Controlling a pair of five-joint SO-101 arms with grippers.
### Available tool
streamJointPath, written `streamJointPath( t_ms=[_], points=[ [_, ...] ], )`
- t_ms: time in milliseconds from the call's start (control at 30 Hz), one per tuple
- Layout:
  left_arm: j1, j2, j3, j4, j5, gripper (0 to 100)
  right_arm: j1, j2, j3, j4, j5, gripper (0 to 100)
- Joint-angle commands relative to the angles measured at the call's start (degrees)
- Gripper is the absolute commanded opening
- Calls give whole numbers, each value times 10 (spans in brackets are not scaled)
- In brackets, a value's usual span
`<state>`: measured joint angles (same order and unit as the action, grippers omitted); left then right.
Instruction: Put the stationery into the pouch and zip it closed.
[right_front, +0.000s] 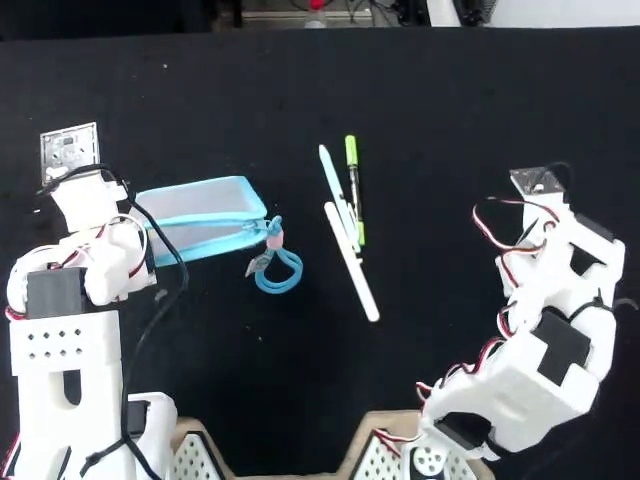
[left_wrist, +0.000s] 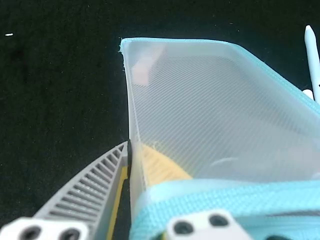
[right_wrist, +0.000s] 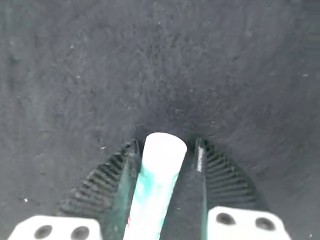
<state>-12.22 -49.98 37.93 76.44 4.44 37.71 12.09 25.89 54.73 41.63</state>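
Translucent ribbed plastic pouch: light, floppy, and the film looks slick. I'd pinch the stiffer pale-blue zip band and pull the blue loop on the slider to close it. The pouch is held up at one end near the desk's left edge, and I can't tell whether the zip is open. Something yellowish shows through its wall. The left gripper is clamped on the pouch's end by the zip band.

The pale-blue pen, green pen and white pen lie bunched mid-desk. They're thin, rigid and likely to roll, so grab mid-barrel.

The right gripper, over bare desk toward the right edge, is still open around a white-and-teal stick. It sits snug on one jaw with a slight gap at the other.
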Motion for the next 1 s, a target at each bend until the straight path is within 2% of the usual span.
streamJointPath(
  t_ms=[0, 100, 133, 333, 533, 667, 833, 967],
  points=[
    [-3, 14, 15, 1, -4, 30, 23, -21, 1, -19, -28, 155],
    [-3, 14, 15, 1, -4, 30, 18, -21, 2, -18, -30, 21],
    [-3, 14, 15, 1, -4, 30, 18, -21, 4, -18, -31, 8],
    [-2, 14, 15, 1, -4, 30, 7, -50, -34, 58, -31, 10],
    [-2, 14, 15, 1, -4, 30, -40, -132, -51, 160, -28, 11],
    [-3, 14, 16, 2, -4, 30, -62, -142, -8, 109, -25, 20],
    [-2, 14, 16, 2, -4, 30, -62, -105, 49, 0, -21, 174],
    [-2, 14, 16, 2, -4, 30, -62, -90, 51, -3, -11, 162]
  ],
)
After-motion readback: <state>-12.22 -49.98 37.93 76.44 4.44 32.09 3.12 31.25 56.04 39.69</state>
